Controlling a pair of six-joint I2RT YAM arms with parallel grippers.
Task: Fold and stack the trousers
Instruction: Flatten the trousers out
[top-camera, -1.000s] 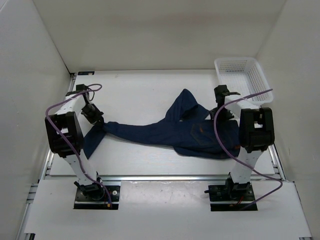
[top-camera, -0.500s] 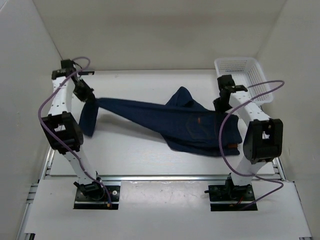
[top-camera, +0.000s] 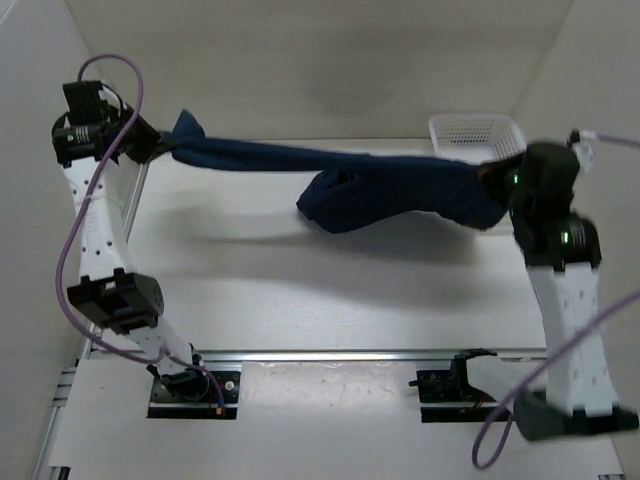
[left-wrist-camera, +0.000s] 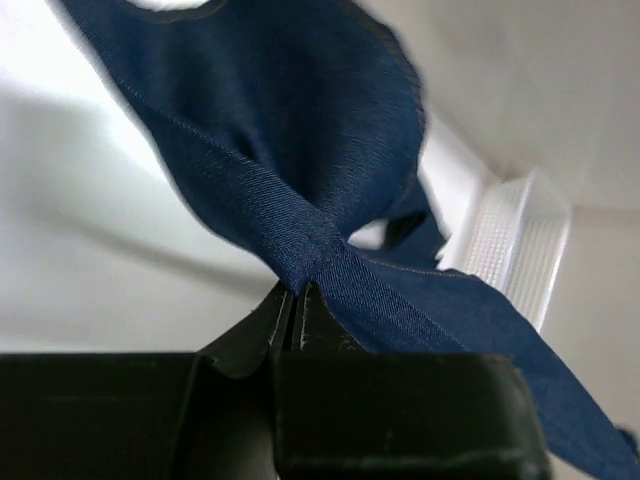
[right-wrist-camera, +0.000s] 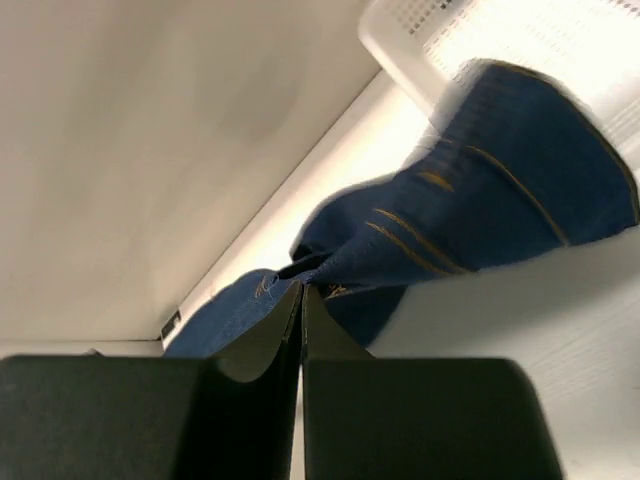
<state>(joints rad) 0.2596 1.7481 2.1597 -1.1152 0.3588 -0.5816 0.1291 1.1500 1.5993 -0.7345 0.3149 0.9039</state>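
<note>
The dark navy trousers (top-camera: 370, 180) hang in the air above the table, stretched between both arms, with a bunched fold sagging in the middle. My left gripper (top-camera: 160, 143) is raised high at the far left and is shut on a leg end; the left wrist view shows the trousers (left-wrist-camera: 300, 190) pinched at the left gripper (left-wrist-camera: 297, 292). My right gripper (top-camera: 490, 180) is raised at the right and is shut on the waist end; the right wrist view shows the trousers (right-wrist-camera: 490, 190), with orange stitching, pinched at the right gripper (right-wrist-camera: 301, 290).
A white mesh basket (top-camera: 470, 133) stands at the back right corner, partly behind the hanging cloth; it also shows in the right wrist view (right-wrist-camera: 520, 35) and left wrist view (left-wrist-camera: 510, 245). White walls enclose the table (top-camera: 250, 280) on three sides.
Both arms have risen and spread apart, lifting the trousers off the table. The cloth went from lying flat to hanging stretched in the air.
</note>
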